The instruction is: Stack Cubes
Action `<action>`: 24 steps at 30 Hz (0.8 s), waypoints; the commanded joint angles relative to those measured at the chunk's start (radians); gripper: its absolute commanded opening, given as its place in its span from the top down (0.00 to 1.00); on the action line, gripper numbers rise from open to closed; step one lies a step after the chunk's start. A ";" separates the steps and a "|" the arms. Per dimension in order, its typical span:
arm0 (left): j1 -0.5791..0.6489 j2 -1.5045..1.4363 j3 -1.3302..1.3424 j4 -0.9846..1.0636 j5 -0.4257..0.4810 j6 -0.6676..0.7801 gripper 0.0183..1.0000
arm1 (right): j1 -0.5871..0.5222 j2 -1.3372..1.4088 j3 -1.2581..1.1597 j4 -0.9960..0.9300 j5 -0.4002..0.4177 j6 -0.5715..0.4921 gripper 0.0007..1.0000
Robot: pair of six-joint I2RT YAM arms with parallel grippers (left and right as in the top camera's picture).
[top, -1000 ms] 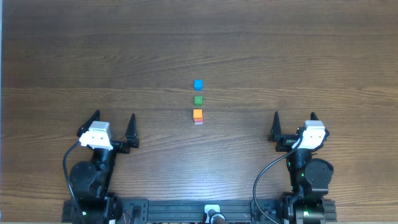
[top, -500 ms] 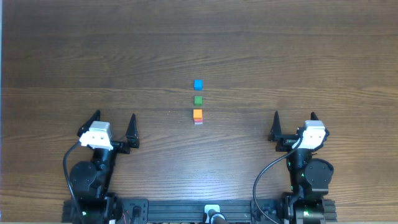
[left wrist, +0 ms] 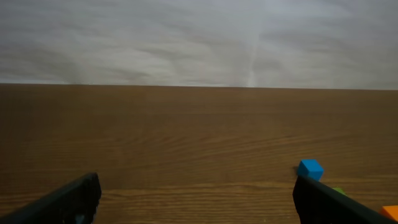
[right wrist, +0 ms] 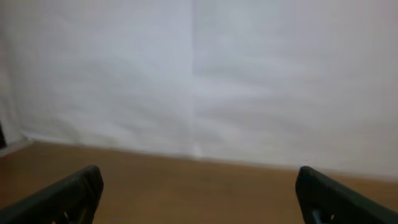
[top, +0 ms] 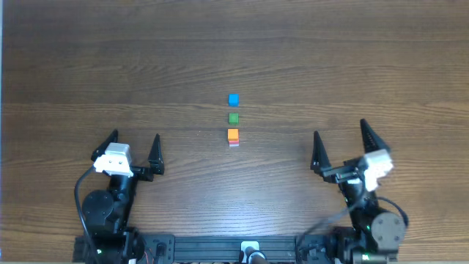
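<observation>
Change: fresh lift and turn at right gripper (top: 338, 136), fingers spread; likely start of a reach.
Left gripper (top: 133, 139): spread, near its base.
Cubes: blue cube (top: 233, 99), green cube (top: 233, 118), orange cube (top: 233, 134) in a row mid-table (top: 366, 59), orange apparently atop pinkish cube (top: 234, 144).
In the way: green just beside orange, probably tight for fingers.

Blue cube (top: 233, 99), green cube (top: 233, 118), orange cube (top: 233, 134) in one line at middle of worktop (top: 234, 44), narrow gaps between. Wide room to pass on both sides.

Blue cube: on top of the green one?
No, the blue cube sits on the table, apart from the green cube, bare wood between them.
</observation>
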 commanded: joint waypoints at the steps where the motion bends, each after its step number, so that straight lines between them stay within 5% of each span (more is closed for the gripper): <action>1: 0.005 -0.008 -0.005 0.000 0.013 0.015 0.00 | 0.007 0.079 0.211 -0.011 -0.050 0.014 0.01; 9: 0.005 -0.008 -0.005 0.000 0.013 0.015 0.00 | 0.008 0.472 0.591 -0.187 -0.183 0.001 0.01; 16: 0.005 -0.008 -0.005 0.000 0.013 0.015 0.00 | 0.069 0.821 0.861 -0.372 -0.182 0.002 0.01; 24: 0.005 -0.008 -0.005 0.000 0.013 0.015 0.00 | 0.353 1.217 1.065 -0.508 0.100 0.009 0.01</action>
